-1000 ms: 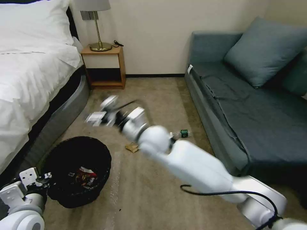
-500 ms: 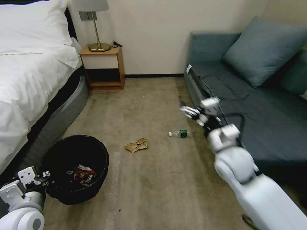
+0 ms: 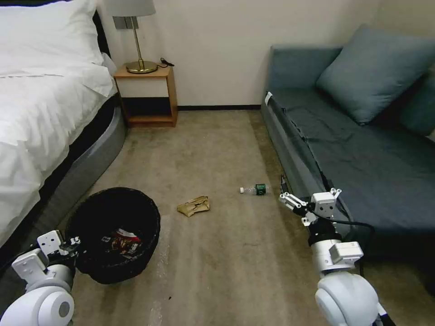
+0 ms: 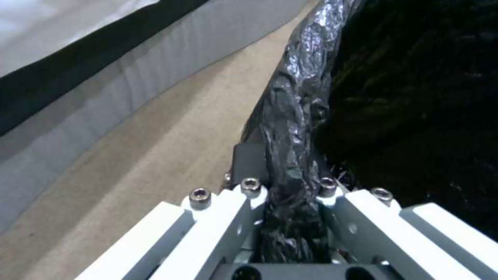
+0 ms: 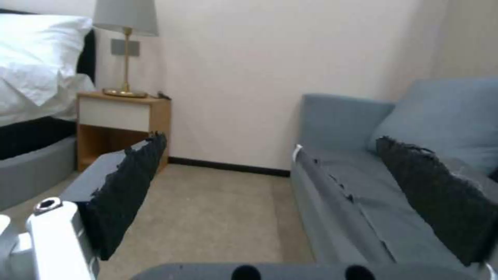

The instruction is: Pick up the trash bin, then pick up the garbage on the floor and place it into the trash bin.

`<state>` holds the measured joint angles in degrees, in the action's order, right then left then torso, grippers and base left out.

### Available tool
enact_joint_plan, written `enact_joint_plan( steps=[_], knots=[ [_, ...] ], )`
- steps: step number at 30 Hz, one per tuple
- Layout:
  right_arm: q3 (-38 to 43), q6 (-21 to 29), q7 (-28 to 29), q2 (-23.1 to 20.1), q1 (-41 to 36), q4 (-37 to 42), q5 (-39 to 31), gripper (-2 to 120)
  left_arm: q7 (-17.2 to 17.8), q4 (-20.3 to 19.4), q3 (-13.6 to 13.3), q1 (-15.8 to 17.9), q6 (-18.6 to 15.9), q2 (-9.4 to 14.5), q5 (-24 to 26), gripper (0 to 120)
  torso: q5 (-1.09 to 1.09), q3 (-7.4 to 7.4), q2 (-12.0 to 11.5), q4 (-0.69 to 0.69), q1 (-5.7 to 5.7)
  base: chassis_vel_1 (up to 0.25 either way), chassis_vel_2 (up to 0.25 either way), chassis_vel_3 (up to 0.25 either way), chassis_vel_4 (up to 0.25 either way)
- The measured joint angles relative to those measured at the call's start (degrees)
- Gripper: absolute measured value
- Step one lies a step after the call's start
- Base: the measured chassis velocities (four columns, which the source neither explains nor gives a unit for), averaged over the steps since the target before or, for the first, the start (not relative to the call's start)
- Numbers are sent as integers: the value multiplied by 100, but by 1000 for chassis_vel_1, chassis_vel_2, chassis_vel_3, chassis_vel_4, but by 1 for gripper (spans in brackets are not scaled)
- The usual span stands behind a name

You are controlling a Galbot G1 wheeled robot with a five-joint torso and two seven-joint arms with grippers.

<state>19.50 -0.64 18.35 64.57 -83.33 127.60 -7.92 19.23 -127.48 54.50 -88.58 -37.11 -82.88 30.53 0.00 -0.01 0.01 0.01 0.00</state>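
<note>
Head view: bottle (image 3: 254,189) on the floor, lengthwise across, just left and ahead of the right gripper (image 3: 290,202), paper bag (image 3: 194,206) farther left. Left wrist view: left gripper (image 4: 288,190) fingers clamp the trash bin (image 4: 301,97) rim. Right wrist view: its fingers (image 5: 130,182) spread, empty.

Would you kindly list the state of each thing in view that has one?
trash bin: upright, rim gripped, wrappers inside.
left gripper: jaws shut on the bin's rim.
right gripper: jaws open, empty, beside the sofa.
bottle: lying on the carpet.
paper bag: crumpled on the carpet.
</note>
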Motion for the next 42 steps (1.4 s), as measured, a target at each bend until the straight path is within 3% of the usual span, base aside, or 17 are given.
enact_joint_plan(
  steps=[16, 42],
  knots=[
    [-253, -40, -181, 18, 372, -361, -3, 100, 16, 61, 429, -3, -14, 68, 15, 3, 0, 0, -1, 0, 0, -26, 17, 22, -18],
    [-279, -109, -222, 107, 450, -639, 169, 100, -11, 133, 450, 77, -3, 151, 96, 3, 1, 1, -1, -1, 0, -101, 104, 105, -104]
  ],
)
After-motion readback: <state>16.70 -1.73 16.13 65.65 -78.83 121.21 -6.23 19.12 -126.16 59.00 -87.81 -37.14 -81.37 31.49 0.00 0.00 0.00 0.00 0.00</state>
